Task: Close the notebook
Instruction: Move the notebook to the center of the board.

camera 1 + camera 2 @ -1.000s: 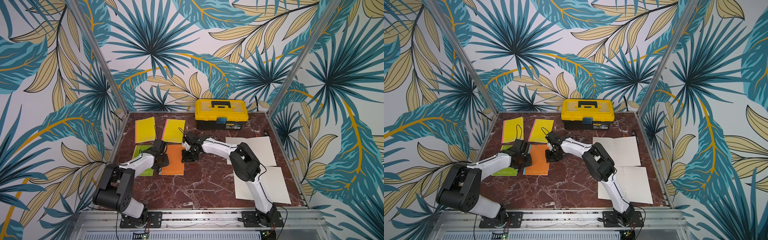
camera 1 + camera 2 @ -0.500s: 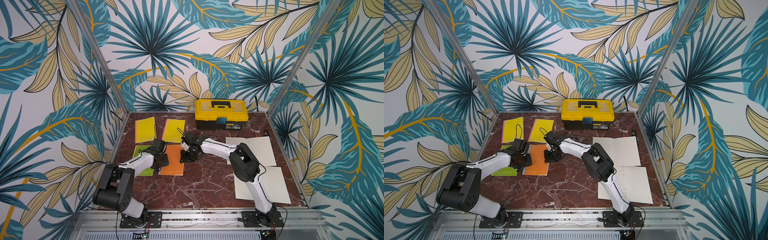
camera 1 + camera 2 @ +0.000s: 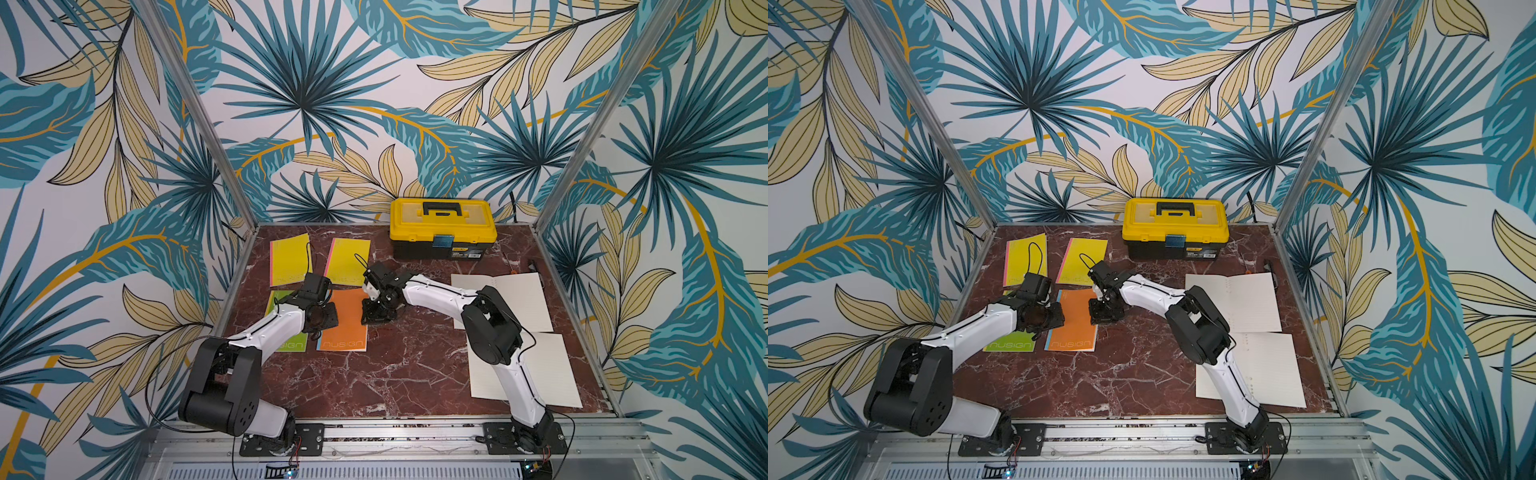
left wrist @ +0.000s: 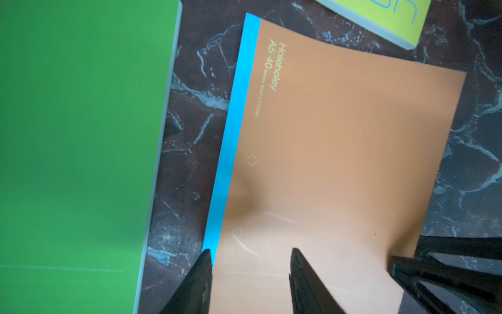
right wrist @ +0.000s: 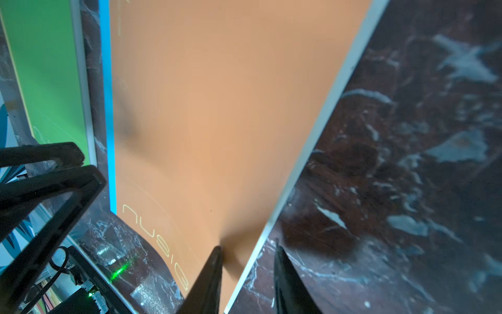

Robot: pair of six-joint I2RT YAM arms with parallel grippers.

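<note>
Barely any shift since a second ago: both arms sit at the same spots by the orange notebook, which lies where it lay.

Dark red marble surface (image 3: 395, 374) fills the cell floor in both top views. White-and-black left arm (image 3: 270, 328) reaches in from the front left. White-and-black right arm (image 3: 440, 293) comes from the front right, both bent toward left of centre. Yellow plastic toolbox with black handle (image 3: 442, 226) at the back edge, lid down.

Two spreads of white lined paper on the right side: far spread (image 3: 523, 299), near spread (image 3: 548, 370). Right arm overlaps both in a top view.

Orange softcover notebook with blue spine strip (image 3: 347, 328) is closed, flat, cover up, left of centre. Green softcover notebook (image 3: 293, 345) lies just beside its spine side, a narrow gap of marble between them, partly under the left arm. Behind them are the outer yellow notebook (image 3: 291, 257) by the side wall and the inner yellow notebook (image 3: 349, 259).

Left claw (image 4: 250, 261) has its jaws apart, nothing between them. One tip is at the blue strip, the other over the orange cover. Right claw (image 5: 247, 255) also has its jaws apart, straddling the notebook's free edge. One tip is over the cover, the other over bare marble. Cannot tell if any tips touch.
</note>
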